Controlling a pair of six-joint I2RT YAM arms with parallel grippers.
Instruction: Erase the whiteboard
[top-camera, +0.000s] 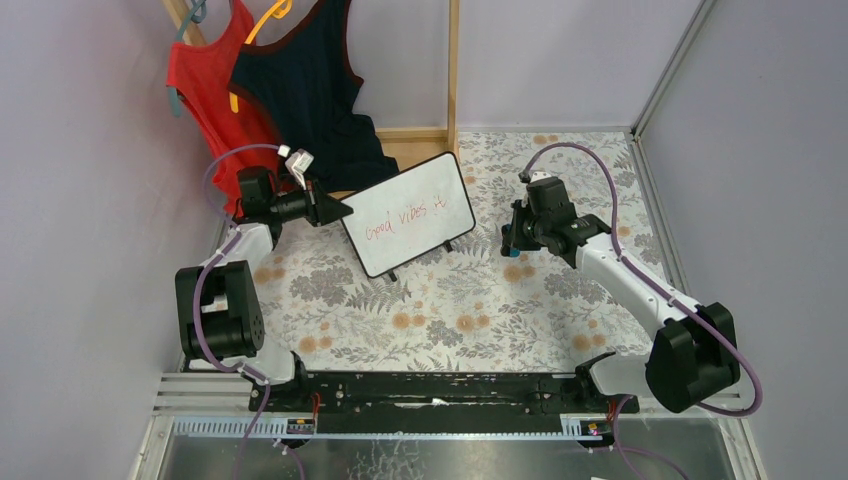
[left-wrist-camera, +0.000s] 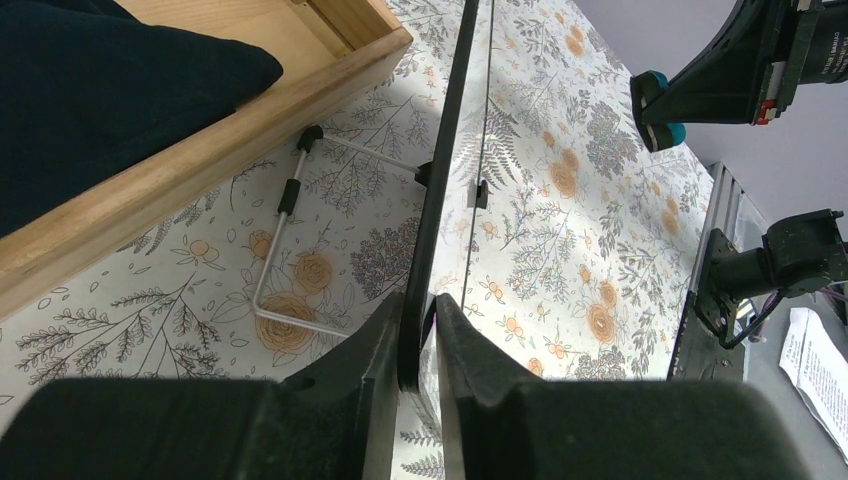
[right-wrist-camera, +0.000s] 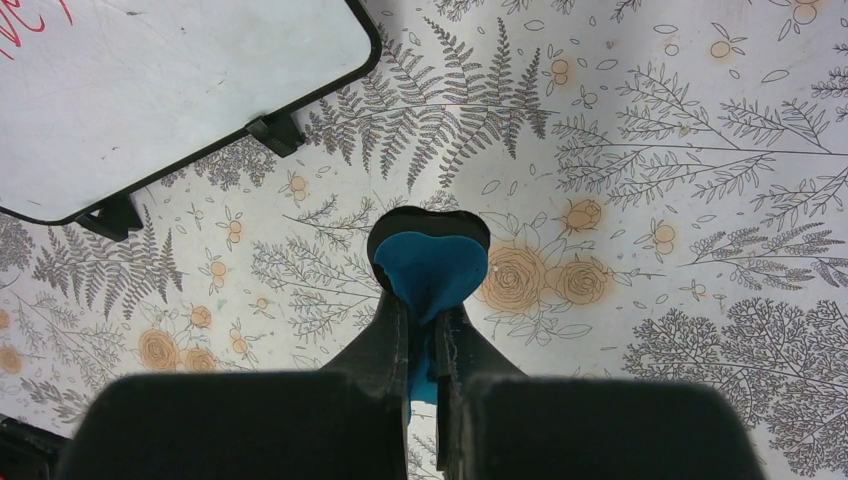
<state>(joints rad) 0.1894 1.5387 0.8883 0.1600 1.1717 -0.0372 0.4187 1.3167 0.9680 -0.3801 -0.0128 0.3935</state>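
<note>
The left arm (top-camera: 240, 248) and right arm (top-camera: 630, 275) have white links, bulky black joints, and a purple cable (top-camera: 577, 146) looping along each

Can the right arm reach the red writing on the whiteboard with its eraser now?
Probably yes. The whiteboard's written face is uncovered, only tablecloth lies between it and the eraser, and the left gripper holds its other edge.

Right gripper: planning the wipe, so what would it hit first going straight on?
Likely the floral table cover, with the blue eraser held in the right gripper touching first; the whiteboard sits off to the side.
</note>
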